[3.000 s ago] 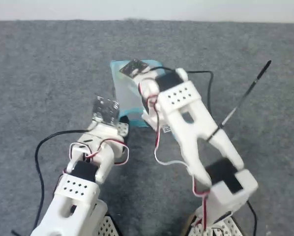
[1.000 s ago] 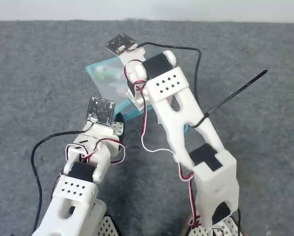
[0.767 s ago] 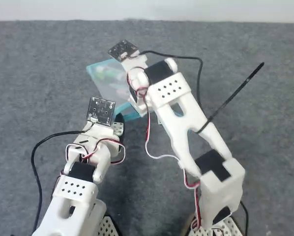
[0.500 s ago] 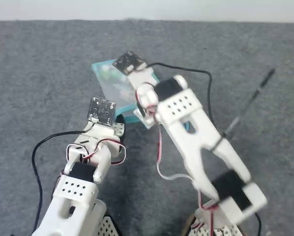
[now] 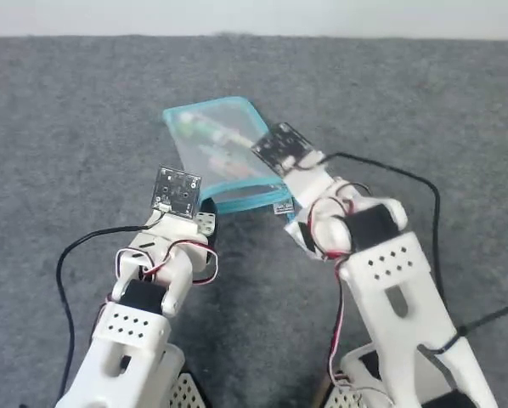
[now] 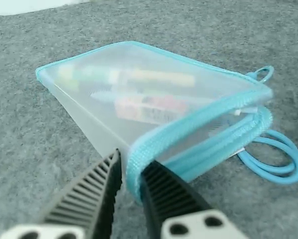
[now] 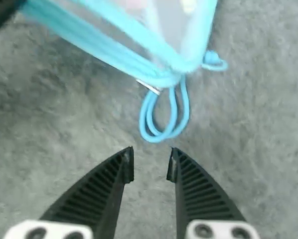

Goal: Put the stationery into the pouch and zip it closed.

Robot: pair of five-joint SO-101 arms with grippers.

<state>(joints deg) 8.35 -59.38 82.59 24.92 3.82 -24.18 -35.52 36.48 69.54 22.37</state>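
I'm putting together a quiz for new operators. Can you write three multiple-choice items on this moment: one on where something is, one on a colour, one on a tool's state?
1. Where is the stationery?
A) inside the translucent plastic pouch
B) loose on the table beside it
C) stacked on top of it

2. What colour is the pouch's cord loop?
A) red
B) light blue
C) black

3. How is the right tool?
A) shut on the cord loop
B) open, holding nothing
C) shut on the pouch

Answers:
1 A, the items show through the pouch's wall.
2 B, the loop matches the light blue zip trim.
3 B, bare grey table covering shows between its fingers, short of the loop.
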